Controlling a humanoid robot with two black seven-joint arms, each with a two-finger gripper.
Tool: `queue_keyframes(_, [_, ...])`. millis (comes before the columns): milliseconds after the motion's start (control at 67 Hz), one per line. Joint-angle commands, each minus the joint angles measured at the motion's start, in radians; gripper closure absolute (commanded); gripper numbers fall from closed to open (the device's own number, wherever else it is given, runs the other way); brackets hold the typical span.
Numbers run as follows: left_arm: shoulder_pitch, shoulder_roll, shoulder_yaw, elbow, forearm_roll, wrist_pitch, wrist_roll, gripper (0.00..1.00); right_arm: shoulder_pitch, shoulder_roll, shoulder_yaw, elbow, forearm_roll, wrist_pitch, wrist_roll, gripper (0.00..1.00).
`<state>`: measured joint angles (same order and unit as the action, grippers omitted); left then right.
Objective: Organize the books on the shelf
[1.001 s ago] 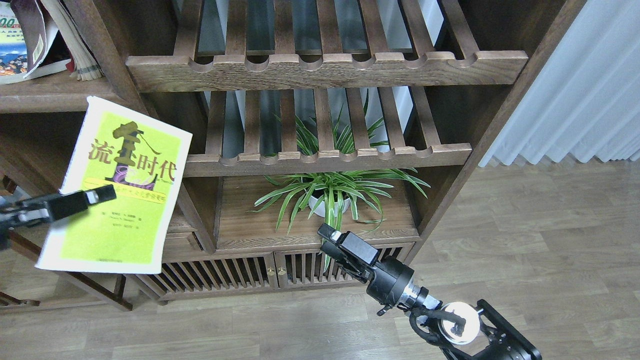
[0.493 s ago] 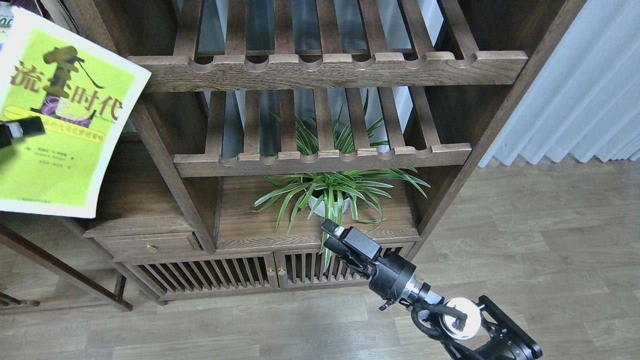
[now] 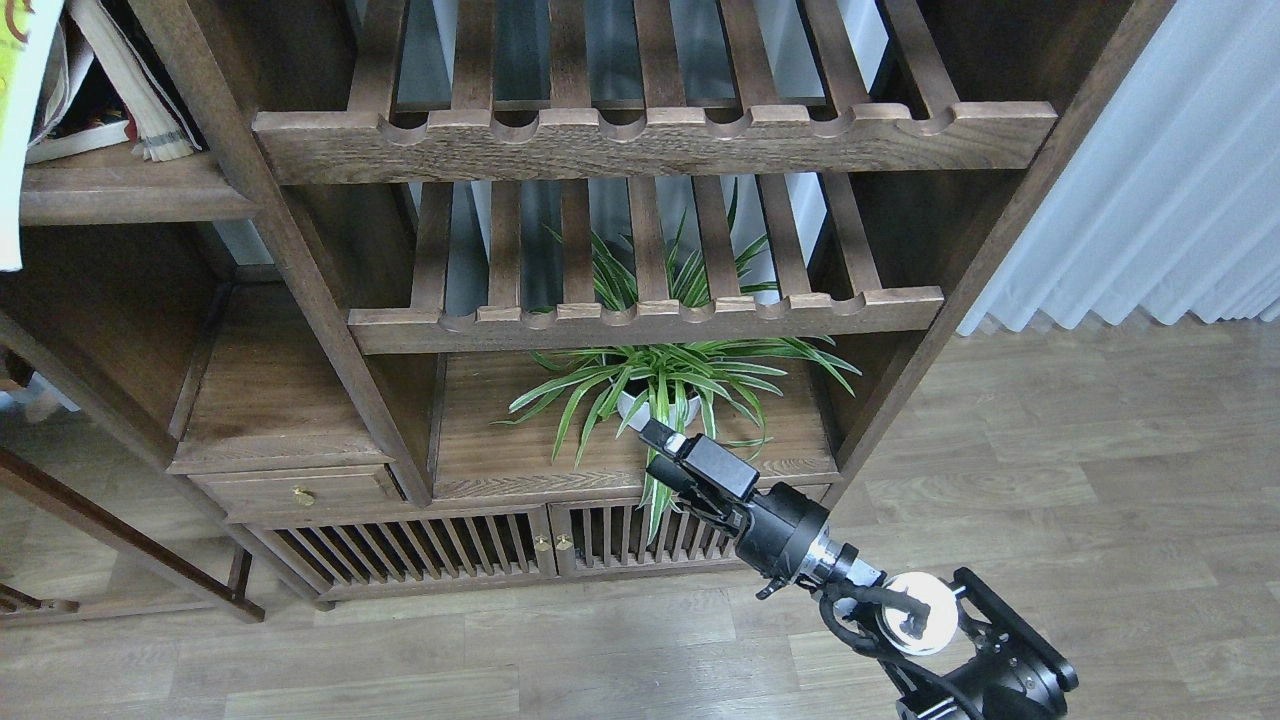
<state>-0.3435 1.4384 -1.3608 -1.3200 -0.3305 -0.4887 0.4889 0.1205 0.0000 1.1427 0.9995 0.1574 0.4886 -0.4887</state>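
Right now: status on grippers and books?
Right gripper idle by plant. Left gripper out of view. Yellow-green book at frame's left edge, fronting shelf.

The yellow-green book (image 3: 18, 120) is cut off by the left edge, so only a narrow strip of its cover shows. The left pincer is out of view. The books (image 3: 110, 95) on the shelf (image 3: 130, 190) run past the top edge, titles unreadable. The right pincer (image 3: 662, 452) appears dark and at an angle, reaching up-left toward the plant, with a finger in plain view.
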Motion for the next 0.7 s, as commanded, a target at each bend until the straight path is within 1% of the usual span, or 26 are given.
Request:
queue_keyframes(0, [-0.179,-0.010,0.137,0.011,0.005,0.000,0.000,1.00,-0.005,0.000,-0.001,0.002,0.001,0.000,0.000,0.00])
queue_keyframes(15, [-0.201,-0.010,0.155,0.011,0.005,0.000,0.000,1.00,-0.005,0.000,-0.001,0.002,0.001,0.000,0.000,0.00])
queue_keyframes(30, [-0.247,-0.010,0.189,0.016,0.007,0.000,0.000,1.00,-0.007,0.000,-0.001,0.002,0.001,0.000,0.000,0.00])
queue_keyframes(60, [-0.279,-0.010,0.215,0.019,0.007,0.000,0.000,1.00,-0.009,0.000,-0.001,0.002,0.001,0.000,0.000,0.00])
queue_keyframes(75, [-0.320,-0.012,0.247,0.027,0.008,0.000,0.000,1.00,-0.010,0.000,-0.001,0.004,0.001,0.000,0.000,0.00])
queue_keyframes(105, [-0.350,-0.012,0.272,0.034,0.008,0.000,0.000,1.00,-0.010,0.000,-0.001,0.004,0.001,0.000,0.000,0.00])
queue_keyframes(119, [-0.388,-0.015,0.302,0.045,0.008,0.000,0.000,1.00,-0.012,0.000,-0.001,0.004,0.001,0.000,0.000,0.00])
queue_keyframes(179, [-0.468,-0.024,0.371,0.074,0.010,0.000,0.000,1.00,-0.015,0.000,-0.001,0.005,0.001,0.000,0.000,0.00])
queue_keyframes(254, [-0.541,-0.056,0.433,0.108,0.013,0.000,0.000,1.00,-0.016,0.000,-0.001,0.007,0.002,0.000,0.000,0.00])
queue_keyframes(358, [-0.630,-0.114,0.485,0.165,0.014,0.000,0.000,1.00,-0.028,0.000,-0.001,0.011,0.002,0.000,0.000,0.00])
queue_keyframes(523, [-0.652,-0.128,0.491,0.214,0.014,0.000,0.000,1.00,-0.044,0.000,-0.001,0.013,0.002,0.000,0.000,0.00])
queue_keyframes(687, [-0.663,-0.173,0.490,0.278,0.014,0.000,0.000,1.00,-0.052,0.000,-0.001,0.014,0.002,0.000,0.000,0.00])
